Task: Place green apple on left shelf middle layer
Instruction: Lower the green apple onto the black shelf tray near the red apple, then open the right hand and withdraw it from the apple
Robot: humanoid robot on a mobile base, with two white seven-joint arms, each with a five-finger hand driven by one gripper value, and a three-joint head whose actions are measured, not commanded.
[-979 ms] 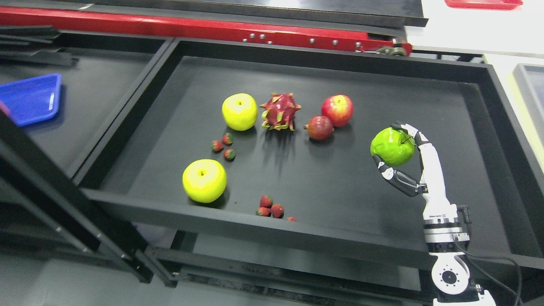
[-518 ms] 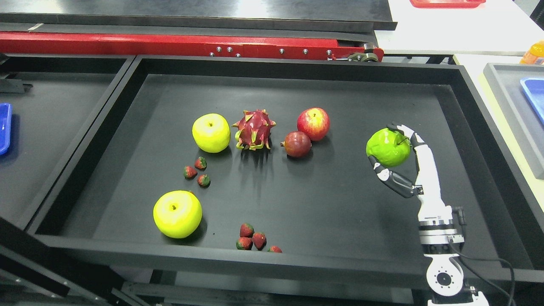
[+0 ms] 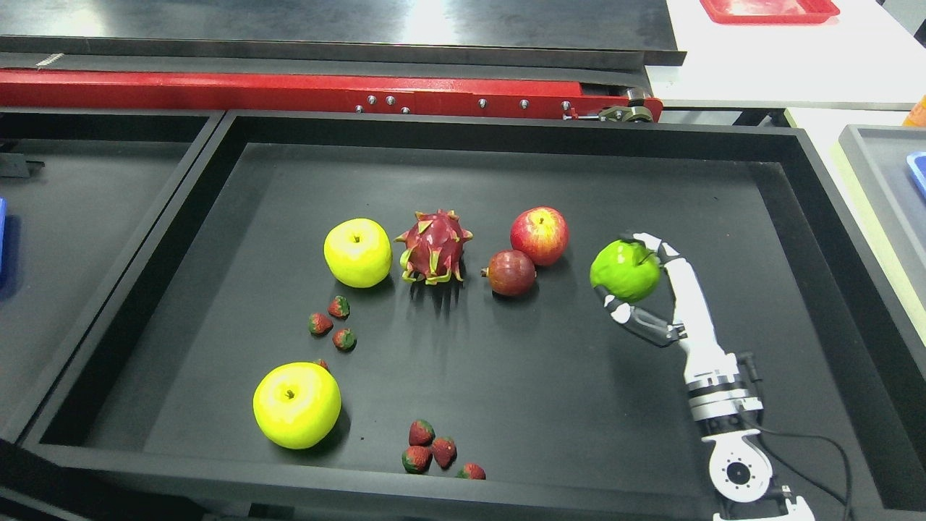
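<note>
Large black tray [image 3: 817, 239], shallow-walled, fills most of the head view. Contents, far row from left to right: one yellow apple [image 3: 357, 252]; one dragon fruit [image 3: 433, 247] just beside it; one dark red pomegranate [image 3: 511, 273]; one red apple [image 3: 539, 236] close behind the pomegranate, contact not discernible. Left of centre: three strawberries [image 3: 331, 323] in a loose cluster. Near left: a second yellow apple [image 3: 296, 404], with a small red piece showing at its far edge. Near centre, by the front wall: a group of four strawberries [image 3: 435, 453], close together. Right of the red apple: green apple [image 3: 625, 270], gripped in the right hand [image 3: 644, 289], whose arm rises from the lower right corner; one white finger curls over the top of the fruit by its stem, and a grey-and-white finger wraps beneath it, so the hand is closed around the apple. Whether the green apple touches the tray floor cannot be told. Left of the tray: a second black tray [image 3: 87, 217], only partly in view, with a blue edge at the picture's left border. Beyond both: a red rail [image 3: 289, 90] with bolts. Far right: a grey tray [image 3: 875, 188]; at the top right, a red tray [image 3: 767, 9] on a white surface.
</note>
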